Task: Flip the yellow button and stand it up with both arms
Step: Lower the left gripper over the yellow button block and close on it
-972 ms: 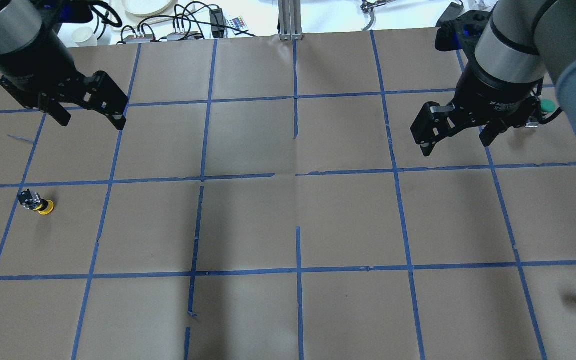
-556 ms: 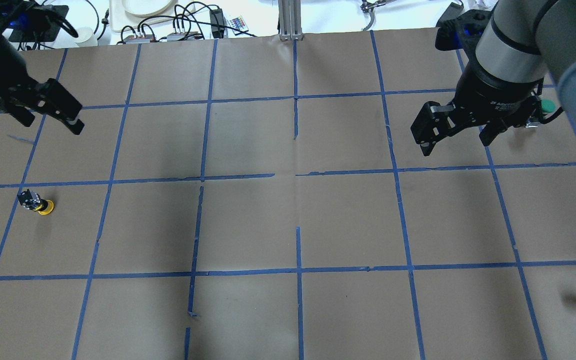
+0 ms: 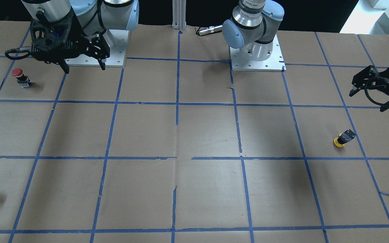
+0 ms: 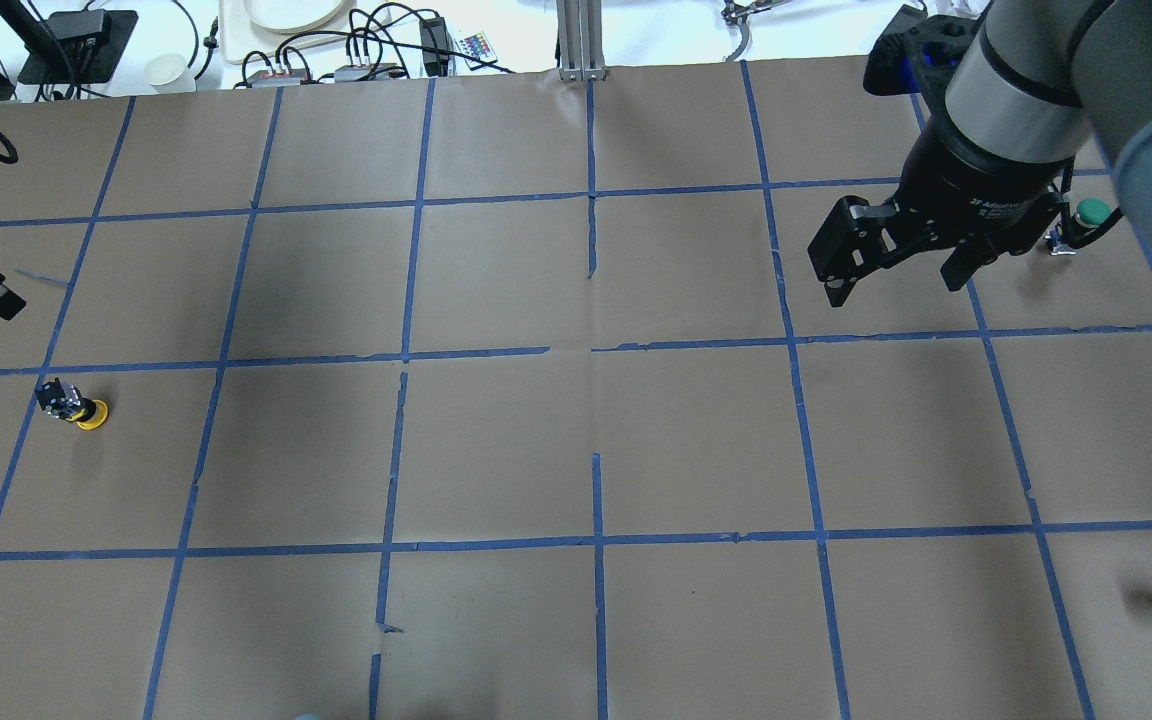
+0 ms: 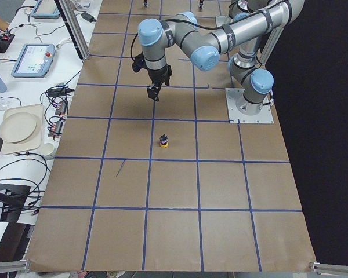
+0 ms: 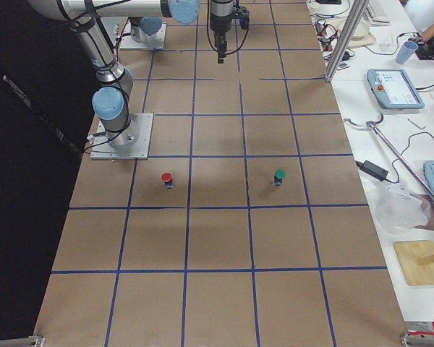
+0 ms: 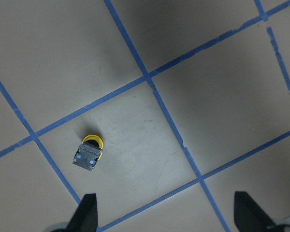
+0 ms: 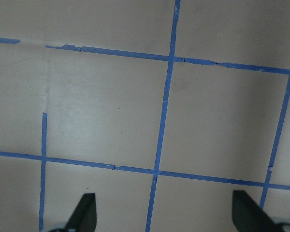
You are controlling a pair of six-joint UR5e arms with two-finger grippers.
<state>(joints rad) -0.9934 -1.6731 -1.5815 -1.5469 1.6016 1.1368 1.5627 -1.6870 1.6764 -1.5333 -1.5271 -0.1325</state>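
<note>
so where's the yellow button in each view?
Front-facing: yellow button at the right side, mid-height.
Overhead: button at the far left, mid-height.
Exterior left: button just left of centre.
Exterior right: cannot make it out.
Left wrist: button at the lower left.
Right wrist: not in it.
Landmark: the blue tape crossing right beside it.

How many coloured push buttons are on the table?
3: a yellow button near the left end, a red button by the right arm's base, a green button beyond it. More could hide under arms.
</note>
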